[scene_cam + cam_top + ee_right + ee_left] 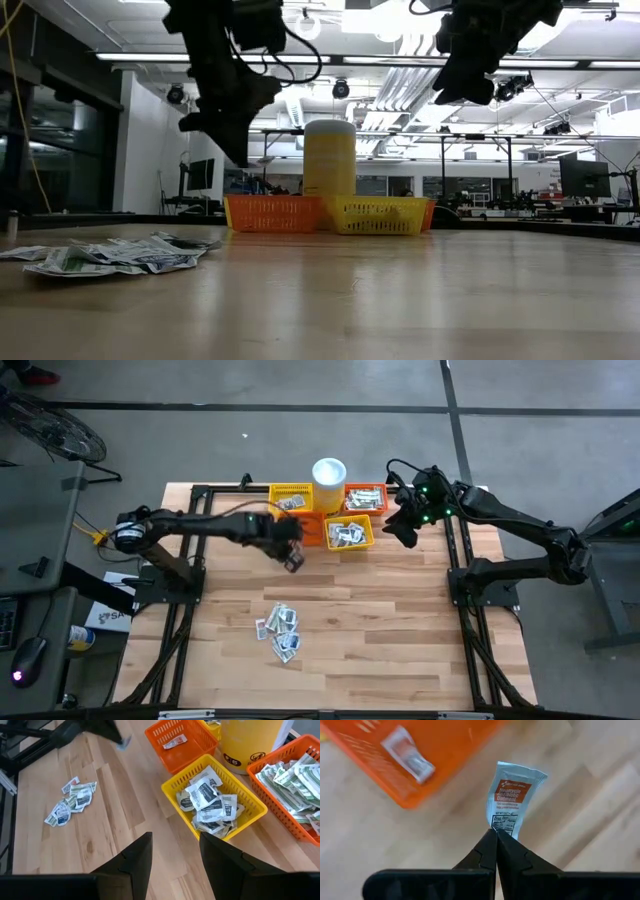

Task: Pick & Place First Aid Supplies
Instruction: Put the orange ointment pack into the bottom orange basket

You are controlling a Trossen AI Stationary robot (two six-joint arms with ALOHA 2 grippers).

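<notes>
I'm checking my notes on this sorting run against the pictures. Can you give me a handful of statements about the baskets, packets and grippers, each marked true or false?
1. The left gripper pinches a packet with an orange label. True.
2. The right gripper carries a packet. False: its fingers stand open and empty.
3. A loose pile of packets lies on the table, apart from the baskets. True.
4. The yellow basket in front of the right gripper is empty. False: it holds a heap of packets.
5. The orange basket near the left gripper holds one packet. True.
</notes>
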